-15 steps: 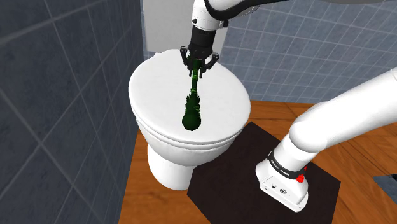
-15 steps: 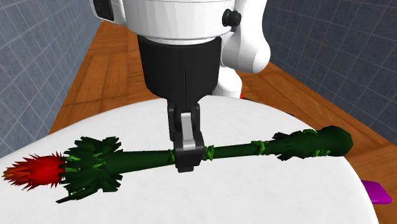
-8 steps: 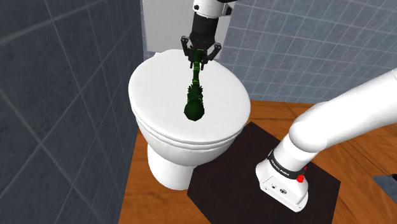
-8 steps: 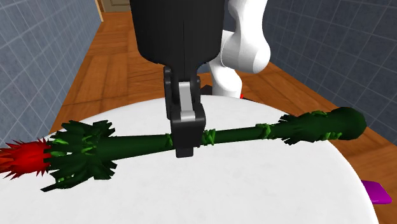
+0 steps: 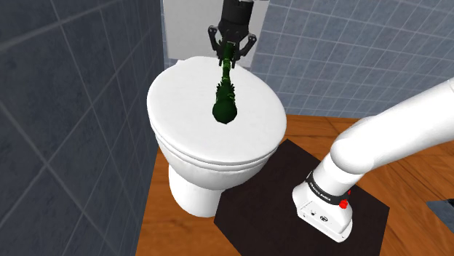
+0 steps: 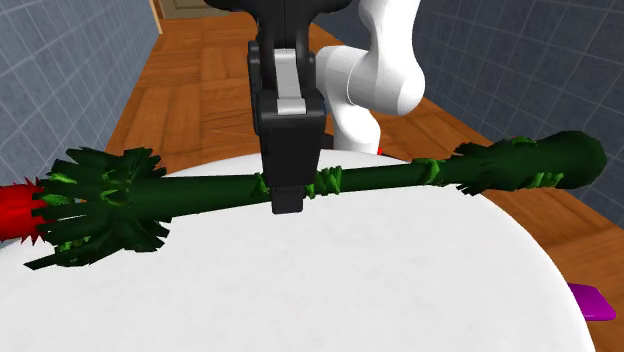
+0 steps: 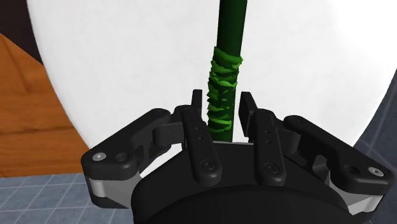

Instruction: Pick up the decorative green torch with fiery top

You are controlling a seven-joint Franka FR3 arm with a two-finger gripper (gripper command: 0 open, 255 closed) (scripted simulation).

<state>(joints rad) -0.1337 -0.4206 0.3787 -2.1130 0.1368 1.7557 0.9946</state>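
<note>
Two blue-tiled walls (image 5: 69, 94) are meeting behind the scene, and one wooden floor (image 5: 171, 236) is running along the bottom of the shoulder view. One white toilet (image 5: 182, 98) is sitting in the middle of that view with its lid closed. One white arm (image 5: 396, 134) is rising from one dark stand (image 5: 255, 200) at the lower right and reaching to the right edge.

One green torch (image 5: 224, 105) is being gripped by the black jaws, which are closed on the thin middle of its shaft. It is hanging over the lid in the upper middle of the shoulder view, with its thick end toward the camera.

The second exterior view is showing the torch (image 6: 385, 180) lying nearly level across the frame. Its red fiery tip (image 6: 15, 210) is cut off by the left edge, and its leafy collar is sitting beside the tip. One small purple object (image 6: 592, 302) is lying at the lower right. The wrist view is showing the leaf-wrapped shaft (image 7: 224, 83) pinched between the jaws, over the white lid.

Compared with a second ago, the jaws are standing higher in both exterior views. The torch is riding up with them, its blunt end now nearer the upper right and more of its red tip sliding out of the frame.
</note>
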